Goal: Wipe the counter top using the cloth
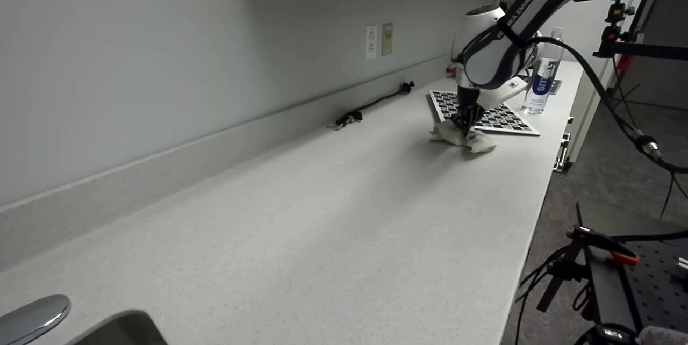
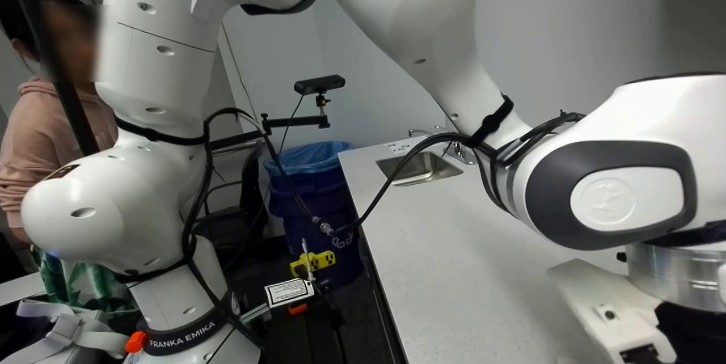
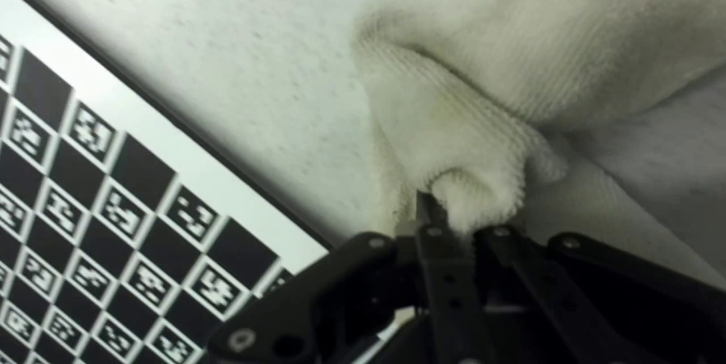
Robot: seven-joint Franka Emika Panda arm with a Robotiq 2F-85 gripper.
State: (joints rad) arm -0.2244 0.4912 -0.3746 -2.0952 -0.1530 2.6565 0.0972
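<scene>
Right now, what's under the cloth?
White counter top shows around the cloth. Directly beneath, its folds cover the counter top; whether anything else lies there can't be seen.

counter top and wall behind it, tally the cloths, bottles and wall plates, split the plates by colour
Cloth: 1
Water bottle: 1
White wall plate: 1
Beige wall plate: 1
Total: 4

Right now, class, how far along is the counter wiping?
Looks done: grasping; the crumpled cream cloth is pinched in the black jaws. In hand: it lies on the speckled white countertop beside the black-and-white checkered board. Left, probably: the stretch toward the rectangular steel sink; what's wiped doesn't show.
</scene>
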